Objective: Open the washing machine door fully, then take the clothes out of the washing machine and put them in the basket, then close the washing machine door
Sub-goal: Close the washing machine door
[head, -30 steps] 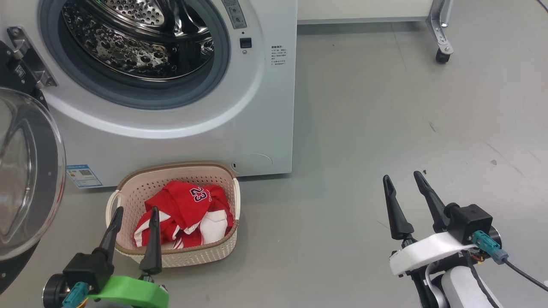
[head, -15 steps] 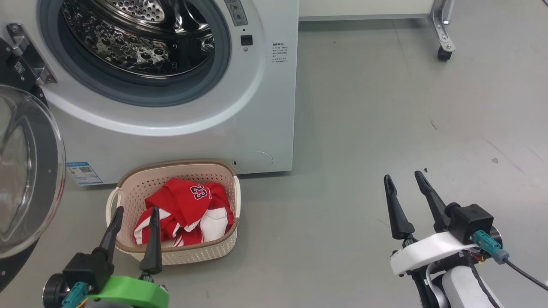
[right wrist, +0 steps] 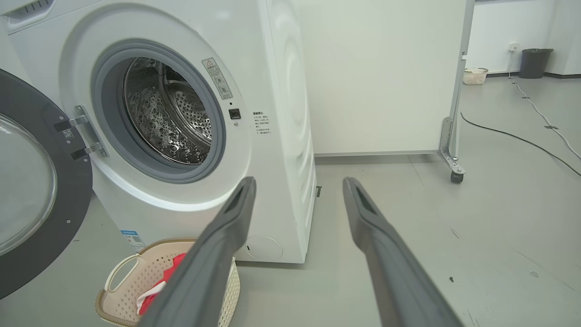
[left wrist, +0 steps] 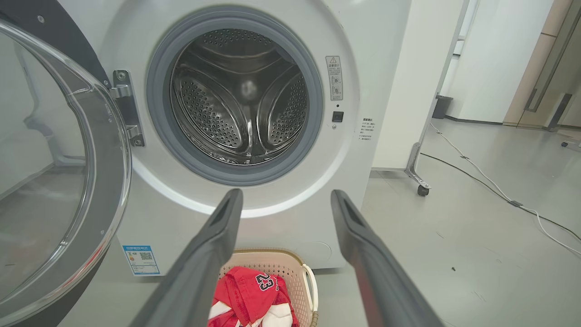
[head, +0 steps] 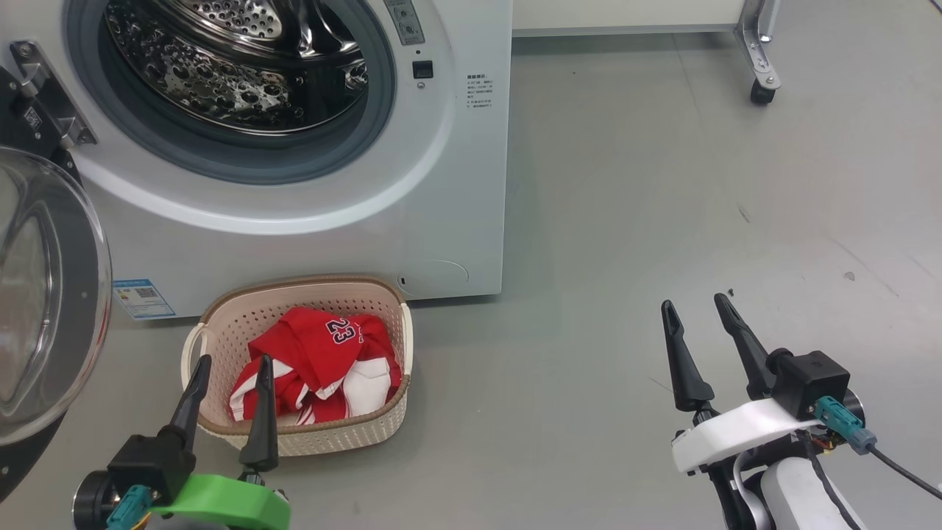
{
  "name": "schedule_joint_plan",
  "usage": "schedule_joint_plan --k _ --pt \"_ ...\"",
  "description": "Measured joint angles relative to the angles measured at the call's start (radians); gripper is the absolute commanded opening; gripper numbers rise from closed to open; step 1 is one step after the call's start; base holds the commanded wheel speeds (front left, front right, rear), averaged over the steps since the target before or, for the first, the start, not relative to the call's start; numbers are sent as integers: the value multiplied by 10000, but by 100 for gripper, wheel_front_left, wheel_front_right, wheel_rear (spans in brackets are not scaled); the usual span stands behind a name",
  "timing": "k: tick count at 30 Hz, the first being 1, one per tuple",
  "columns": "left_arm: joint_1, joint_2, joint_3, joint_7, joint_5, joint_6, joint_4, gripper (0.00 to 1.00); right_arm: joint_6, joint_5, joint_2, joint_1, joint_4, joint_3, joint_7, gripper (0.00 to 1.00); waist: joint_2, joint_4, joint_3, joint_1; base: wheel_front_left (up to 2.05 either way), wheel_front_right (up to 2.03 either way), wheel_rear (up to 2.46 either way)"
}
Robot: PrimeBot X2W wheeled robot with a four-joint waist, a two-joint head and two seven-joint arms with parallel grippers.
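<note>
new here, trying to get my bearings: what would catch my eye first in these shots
The red number-23 clothes, bunched in the cream basket on the floor before the white washing machine. Above, the steel drum looks empty, with the washing machine door swung wide at the left. The left hand and right hand are open, holding nothing.

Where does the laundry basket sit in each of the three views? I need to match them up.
Head view: basket at lower left, on the floor in front of the washing machine.
Left wrist view: basket at bottom centre, cut off by the bottom edge.
Right wrist view: basket in the bottom left corner.
Shared landmark: the blue label low on the machine's front, near the basket.
</note>
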Motion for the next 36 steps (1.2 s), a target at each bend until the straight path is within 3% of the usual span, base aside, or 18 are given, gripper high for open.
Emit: schedule_joint_plan --k 18,36 --pt "3 2 -224 0 75 77 -40 100 0 0 -44 0 -104 -201 0 100 0 95 305 0 0 0 0" --pt "-13 4 -497 0 50 255 69 100 0 4 -194 16 -278 125 0 100 0 1518 386 0 0 0 0"
